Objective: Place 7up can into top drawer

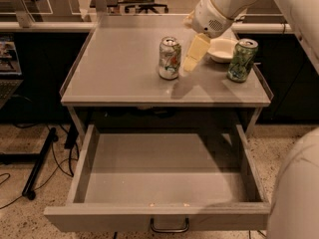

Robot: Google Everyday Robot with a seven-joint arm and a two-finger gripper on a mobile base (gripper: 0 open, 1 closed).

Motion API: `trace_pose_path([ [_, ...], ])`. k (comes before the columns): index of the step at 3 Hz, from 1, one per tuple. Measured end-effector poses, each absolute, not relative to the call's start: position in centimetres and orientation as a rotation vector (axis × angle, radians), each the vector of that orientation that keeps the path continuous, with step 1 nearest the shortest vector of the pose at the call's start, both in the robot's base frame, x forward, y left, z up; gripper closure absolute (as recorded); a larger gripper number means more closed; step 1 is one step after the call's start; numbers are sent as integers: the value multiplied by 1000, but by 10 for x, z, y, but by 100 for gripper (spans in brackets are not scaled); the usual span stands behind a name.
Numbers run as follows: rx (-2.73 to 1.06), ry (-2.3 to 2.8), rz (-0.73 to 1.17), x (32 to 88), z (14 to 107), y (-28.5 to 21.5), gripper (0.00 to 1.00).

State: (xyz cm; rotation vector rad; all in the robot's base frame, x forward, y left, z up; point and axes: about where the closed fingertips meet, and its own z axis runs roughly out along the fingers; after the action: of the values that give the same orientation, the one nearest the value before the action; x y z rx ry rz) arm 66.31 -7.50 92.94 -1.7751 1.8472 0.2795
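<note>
The jaws of the gripper (192, 59) are hanging just right of the can (170, 58), close beside it and a little above the worktop (119, 73). Both pale yellow sides are showing, so I can tell they are spread wide open; nothing is in them. The can is standing upright near the middle of the worktop, not yet taken. My guess is the gripper is lining up for a side grasp, since it is tilting down towards the can's right flank. The arm (224, 9) is reaching in from the back right, above the bowl (222, 50) and near the green can (242, 59), which is standing by the right edge. Those two are crowding that side, so I judge a wide swing there is risking a knock. The left half of the worktop is offering free room. The sides seem to be carrying a low lip, so the can is probably needing a lift, not a slide. The drawer (164, 168) is standing wide open below the front edge, its handle (169, 227) facing me and its floor showing nothing on it. That is leaving plenty of room to lower the can in, once it is carried forward past the edge.
</note>
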Motion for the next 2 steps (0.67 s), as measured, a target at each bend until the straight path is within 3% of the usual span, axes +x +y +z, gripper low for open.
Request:
trace_pose_path([
  [2, -1712, 1867, 339, 675, 906, -73, 0],
])
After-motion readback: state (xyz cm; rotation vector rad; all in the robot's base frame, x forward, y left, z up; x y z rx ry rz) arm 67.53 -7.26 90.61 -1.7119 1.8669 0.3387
